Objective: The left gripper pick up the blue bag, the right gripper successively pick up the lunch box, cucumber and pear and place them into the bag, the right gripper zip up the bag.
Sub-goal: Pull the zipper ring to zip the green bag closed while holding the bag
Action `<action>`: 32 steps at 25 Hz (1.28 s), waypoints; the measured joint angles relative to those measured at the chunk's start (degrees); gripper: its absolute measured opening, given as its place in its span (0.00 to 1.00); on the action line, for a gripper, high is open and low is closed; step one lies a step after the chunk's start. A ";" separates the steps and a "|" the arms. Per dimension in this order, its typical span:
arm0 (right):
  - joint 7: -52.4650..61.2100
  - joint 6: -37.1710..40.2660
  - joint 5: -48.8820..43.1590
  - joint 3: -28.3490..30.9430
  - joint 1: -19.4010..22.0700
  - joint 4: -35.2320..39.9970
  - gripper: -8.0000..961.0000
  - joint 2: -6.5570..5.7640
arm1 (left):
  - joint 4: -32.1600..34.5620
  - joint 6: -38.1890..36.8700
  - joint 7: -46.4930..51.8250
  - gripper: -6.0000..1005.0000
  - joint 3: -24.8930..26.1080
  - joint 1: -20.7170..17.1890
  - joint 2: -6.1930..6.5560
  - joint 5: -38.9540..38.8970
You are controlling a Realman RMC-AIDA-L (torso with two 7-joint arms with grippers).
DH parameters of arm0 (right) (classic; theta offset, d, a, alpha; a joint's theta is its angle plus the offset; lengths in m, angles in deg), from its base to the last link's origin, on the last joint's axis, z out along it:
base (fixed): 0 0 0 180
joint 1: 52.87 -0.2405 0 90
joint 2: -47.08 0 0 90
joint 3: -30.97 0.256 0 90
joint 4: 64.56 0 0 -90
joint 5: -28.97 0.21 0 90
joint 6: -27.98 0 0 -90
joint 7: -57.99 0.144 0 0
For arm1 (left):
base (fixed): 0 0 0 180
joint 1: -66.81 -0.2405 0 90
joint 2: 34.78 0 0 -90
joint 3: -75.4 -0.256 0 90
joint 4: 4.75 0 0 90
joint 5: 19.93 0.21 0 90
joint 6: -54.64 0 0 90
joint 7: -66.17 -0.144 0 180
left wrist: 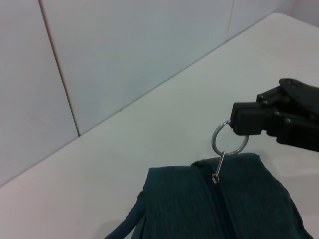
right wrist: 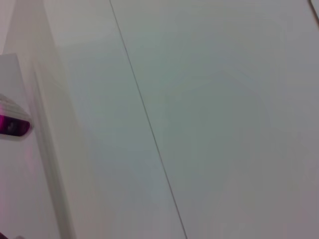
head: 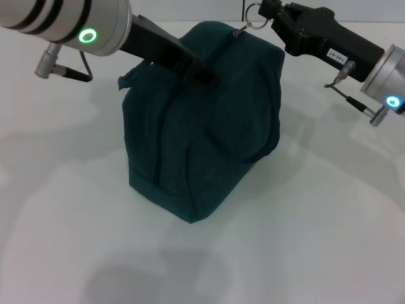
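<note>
Plain white counter (head: 304, 240) under everything, matte, soft shadows pooled toward the near edge. Behind it I see a pale panelled wall (left wrist: 124, 55) with thin vertical seams; the counter's far edge meets it directly.

The large dark teal-blue fabric bag (head: 202, 133) stands upright on the counter, nearer the far edge than the near one. Its zip runs closed along the top and down the side facing me. No lunch box, cucumber or pear shows in any view.

Left gripper (head: 201, 68): black, reaching in from the left, pressed into the top of the bag. Its tips are sunk in the fabric folds; I cannot tell whether it is clamped or slack.

Right gripper (head: 266, 14): black, at the far top corner of the bag, closed narrow on the silver metal ring zip pull (head: 253, 19), which is lifted off the fabric.

Head view gives the whole bag and both arms. Left wrist view gives what the head view only hints at: the ring (left wrist: 230, 140) pinched at its rim by the right gripper (left wrist: 239, 119), the small slider tab hanging below it, the closed zip line running across the bag top (left wrist: 214, 204). Right wrist view shows only wall panels, two seams and a dark object at the left edge; nothing of the bag.
</note>
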 joint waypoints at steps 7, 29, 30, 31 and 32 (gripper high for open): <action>0.00 -0.14 0.00 0.00 0.00 0.00 0.01 0.00 | -0.71 0.00 0.16 0.83 -0.35 0.01 0.00 -0.06; 0.17 -0.09 0.50 0.00 0.11 -0.52 0.01 0.00 | -2.03 -0.39 0.54 0.25 -3.31 -0.19 0.00 3.22; 0.21 -0.08 0.99 0.00 0.24 -0.63 0.01 0.00 | -1.88 -0.42 0.50 0.23 -3.35 -0.37 0.02 3.24; 0.31 -0.06 1.58 0.00 0.40 -0.71 0.01 0.00 | -1.82 -0.42 0.49 0.21 -3.36 -0.41 0.03 3.23; 0.38 -0.04 2.02 0.00 0.58 -0.76 0.01 0.00 | -1.68 -0.43 0.45 0.20 -3.37 -0.50 0.05 3.23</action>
